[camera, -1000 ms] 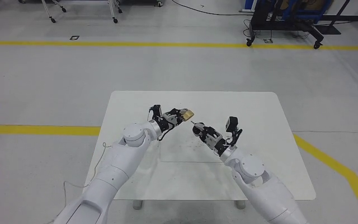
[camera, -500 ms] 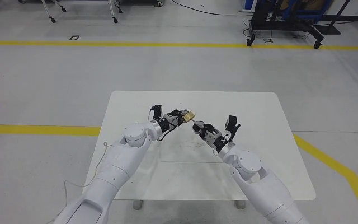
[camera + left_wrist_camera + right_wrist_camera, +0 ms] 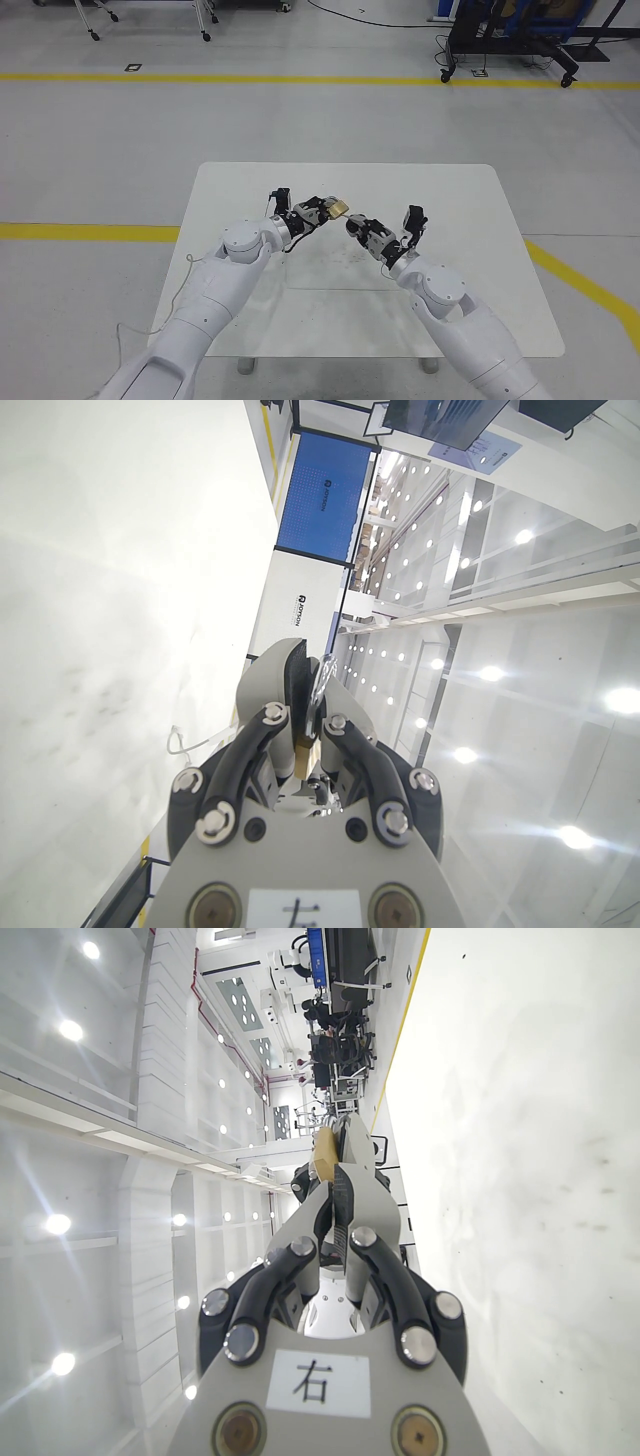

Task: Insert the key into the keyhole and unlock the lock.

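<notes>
1. Top view has the white surface [image 3: 470, 200] lying under both arms, which meet in the air over its middle.
2. Left end effector [image 3: 324, 207] is pinching the lock [image 3: 338, 207], and the brass body juts past its fingertips towards the other arm. In the left wrist view, brass shows deep between the fingers, and a silvery curve, probably the shackle, shows near the tips.
3. Right end effector [image 3: 355, 225] sits just beside the lock with its fingers pressed together. In the right wrist view the tips point straight at the brass body. I cannot tell whether they touch it.
4. The lock is held off the surface, between the two end effectors.
5. The key is too small and too hidden to make out. I judge it is pinched between the right fingers with its blade aimed at the lock, and that insertion is either close or just begun.
6. What could go wrong:
   - If the blade meets the keyhole slightly tilted or off-centre, it would jam on the lock face instead of sliding in.
   - Pushing against that jam could pivot the lock in the left grip, since only a small part of it seems to be clamped.
   - Such a thin key could twist or slip between the right pads when turning force is applied.
   - Either item, once loosened, would drop to the surface below.
</notes>
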Robot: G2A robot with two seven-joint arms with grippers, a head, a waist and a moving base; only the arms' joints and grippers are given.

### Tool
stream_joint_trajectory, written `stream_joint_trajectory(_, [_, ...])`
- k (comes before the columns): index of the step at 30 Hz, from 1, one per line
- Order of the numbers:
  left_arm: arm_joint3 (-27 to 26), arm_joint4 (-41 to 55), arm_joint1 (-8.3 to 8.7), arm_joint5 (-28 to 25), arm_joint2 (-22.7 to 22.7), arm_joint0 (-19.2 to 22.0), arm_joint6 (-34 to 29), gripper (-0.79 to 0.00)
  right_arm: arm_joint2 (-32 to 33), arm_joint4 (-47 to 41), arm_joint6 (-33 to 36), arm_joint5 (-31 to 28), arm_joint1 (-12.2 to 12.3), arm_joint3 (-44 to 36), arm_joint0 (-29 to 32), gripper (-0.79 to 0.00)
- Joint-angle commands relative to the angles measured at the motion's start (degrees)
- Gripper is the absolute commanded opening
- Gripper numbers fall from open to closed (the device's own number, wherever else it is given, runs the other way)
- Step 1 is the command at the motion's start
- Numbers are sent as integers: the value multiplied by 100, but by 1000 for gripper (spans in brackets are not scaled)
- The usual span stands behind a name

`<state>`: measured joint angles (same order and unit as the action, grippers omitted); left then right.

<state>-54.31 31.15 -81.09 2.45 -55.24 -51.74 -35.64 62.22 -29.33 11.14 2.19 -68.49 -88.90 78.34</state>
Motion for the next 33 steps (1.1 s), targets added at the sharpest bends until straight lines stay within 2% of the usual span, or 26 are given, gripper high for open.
stream_joint_trajectory(1, [2, -15, -5, 9, -4, 2, 0, -785, 3, 21, 18, 60, -8, 5, -11, -785])
stream_joint_trajectory(12, [6, -104, -32, -4, -10, -20, 30, -785, 9, 208, -193, 79, -66, 33, -37, -785])
stream_joint_trajectory(27, [48, -68, -69, 110, -77, -12, 71, -785, -354, 454, -272, 201, -219, 176, -203, -785])
stream_joint_trajectory(33, [44, -58, -75, 111, -122, -18, 73, -785, -194, 404, -310, -248, -241, 213, -161, -785])
